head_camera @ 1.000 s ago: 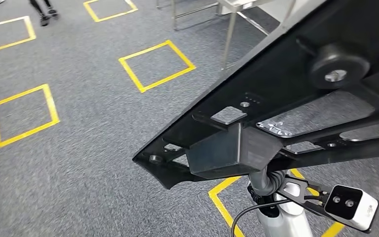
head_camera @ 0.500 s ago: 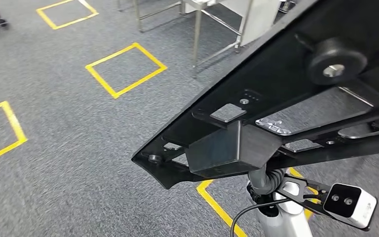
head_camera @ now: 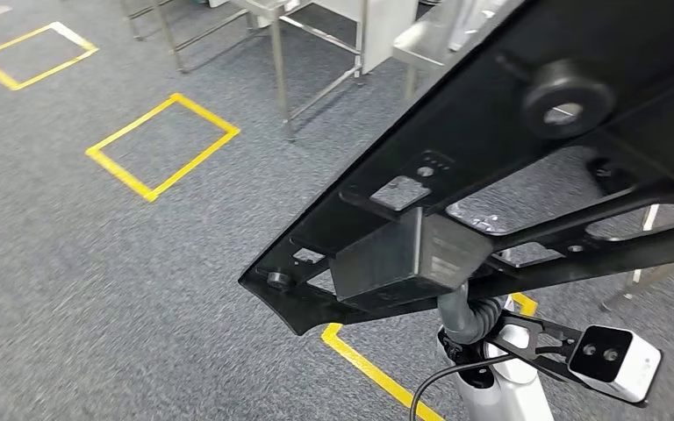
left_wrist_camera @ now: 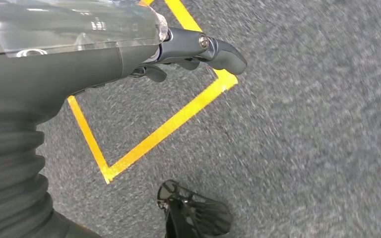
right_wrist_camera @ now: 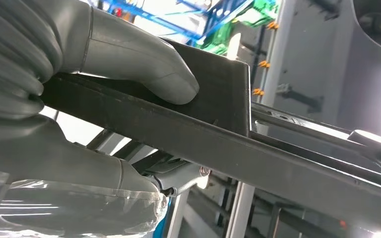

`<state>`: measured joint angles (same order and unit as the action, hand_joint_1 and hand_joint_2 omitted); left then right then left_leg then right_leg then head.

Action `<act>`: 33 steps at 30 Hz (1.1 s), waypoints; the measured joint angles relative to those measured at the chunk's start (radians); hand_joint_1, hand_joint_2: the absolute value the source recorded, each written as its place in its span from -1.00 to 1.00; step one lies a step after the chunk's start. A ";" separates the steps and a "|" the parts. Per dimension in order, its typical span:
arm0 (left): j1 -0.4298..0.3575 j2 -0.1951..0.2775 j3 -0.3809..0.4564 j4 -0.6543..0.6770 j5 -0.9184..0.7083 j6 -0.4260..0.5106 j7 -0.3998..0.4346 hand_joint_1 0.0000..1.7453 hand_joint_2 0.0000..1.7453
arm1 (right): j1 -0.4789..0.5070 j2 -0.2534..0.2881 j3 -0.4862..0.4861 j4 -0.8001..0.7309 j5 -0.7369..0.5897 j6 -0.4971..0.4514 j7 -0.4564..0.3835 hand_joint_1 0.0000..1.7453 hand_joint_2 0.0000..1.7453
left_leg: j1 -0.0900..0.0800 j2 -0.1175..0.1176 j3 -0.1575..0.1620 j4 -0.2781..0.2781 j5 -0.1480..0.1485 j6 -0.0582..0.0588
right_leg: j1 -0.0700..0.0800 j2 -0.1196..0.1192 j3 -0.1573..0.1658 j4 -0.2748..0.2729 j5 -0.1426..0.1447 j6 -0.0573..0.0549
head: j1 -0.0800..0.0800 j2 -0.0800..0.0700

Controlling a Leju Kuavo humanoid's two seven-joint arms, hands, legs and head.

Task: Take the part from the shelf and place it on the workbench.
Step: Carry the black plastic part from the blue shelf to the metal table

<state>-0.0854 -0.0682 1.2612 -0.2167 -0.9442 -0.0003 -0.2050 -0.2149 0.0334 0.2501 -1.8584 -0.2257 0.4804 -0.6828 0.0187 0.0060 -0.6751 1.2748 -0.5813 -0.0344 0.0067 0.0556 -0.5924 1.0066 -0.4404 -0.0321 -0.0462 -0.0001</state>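
A large flat black part [head_camera: 491, 114] with cut-outs, a round knob and a box-shaped block on its underside is carried high over the floor on the right of the head view. My right hand [right_wrist_camera: 104, 54] grips it from below. In the right wrist view the thumb [right_wrist_camera: 149, 69] presses on one face of the part [right_wrist_camera: 228, 134], and the fingers lie on its other face. My right wrist [head_camera: 469, 320] rises under the block. My left hand [left_wrist_camera: 129, 54] hangs over the carpet with its fingers [left_wrist_camera: 213, 49] loosely bent and nothing in them.
Steel tables on thin legs [head_camera: 281, 61] stand ahead at the top of the head view, one top [head_camera: 421, 39] just beyond the part's edge. Grey carpet [head_camera: 96, 263] carries yellow taped squares [head_camera: 162, 145]. A white wrist camera [head_camera: 614, 360] juts out at lower right.
The whole scene has slid left and down, so the camera has turned right; the steel tables now sit nearer the centre. The part stays in my right hand as before.
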 joint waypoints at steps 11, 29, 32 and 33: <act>-0.011 -0.008 -0.003 0.000 -0.008 -0.003 0.000 -1.00 1.00 | -0.088 -0.004 0.035 0.086 0.004 -0.080 0.077 1.00 1.00 | 0.001 -0.012 0.110 -0.276 0.127 0.050 | -0.006 -0.019 -0.082 0.143 -0.075 0.052 | 0.000 0.000; -0.008 -0.013 0.000 0.000 0.018 -0.009 0.000 -1.00 1.00 | -0.176 -0.007 0.083 0.186 -0.011 -0.116 0.104 1.00 1.00 | 0.000 0.003 -0.004 0.020 -0.034 -0.001 | -0.010 -0.030 -0.010 -0.002 0.007 0.007 | -0.001 0.000; -0.008 -0.013 0.004 0.000 0.028 -0.020 -0.005 -1.00 1.00 | -0.183 -0.007 0.089 0.204 -0.015 -0.116 0.104 1.00 1.00 | 0.004 -0.013 0.026 -0.089 0.064 -0.001 | -0.012 0.014 -0.006 0.004 0.003 0.013 | -0.001 0.000; -0.009 -0.014 0.005 0.000 0.030 -0.024 -0.007 -1.00 1.00 | -0.187 -0.007 0.090 0.208 -0.016 -0.116 0.104 1.00 1.00 | 0.007 -0.038 0.053 -0.157 0.095 0.001 | -0.011 0.027 -0.007 0.009 0.000 0.018 | -0.001 0.000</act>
<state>-0.0943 -0.0817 1.2658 -0.2163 -0.9140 -0.0243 -0.2124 -0.4024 0.0263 0.3396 -1.6503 -0.2421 0.3639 -0.5792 0.0261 -0.0321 -0.6219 1.1180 -0.4860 -0.0339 -0.0046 0.0824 -0.5998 1.0152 -0.4402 -0.0142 -0.0467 0.0000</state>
